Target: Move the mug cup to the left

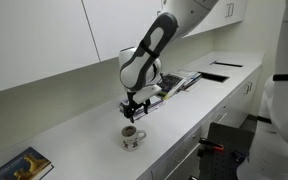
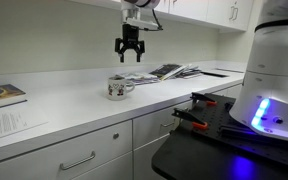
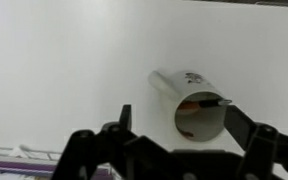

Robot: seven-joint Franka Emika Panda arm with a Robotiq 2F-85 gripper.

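The black metal claw (image 2: 130, 56), w/ two jointed fingers, hangs open: jaws wide apart, holding nothing. Directly below it, w/ only air between, stands the small white ceramic mug cup (image 2: 118, 87). It is round and glossy, w/ a dark print on its side and a small handle, upright on the smooth white countertop (image 2: 74, 115). In the wrist view the mug cup (image 3: 189, 100) shows its round rim and dark inside btw. the two black fingers (image 3: 124, 118), touching neither. Other things: a spread of flat printed papers (image 2: 170, 71) lies on the counter beyond the claw, well apart from it. A thin dark-covered book (image 1: 22, 165) lies flat near the counter edge, far from the claw on the opposite side from the papers.
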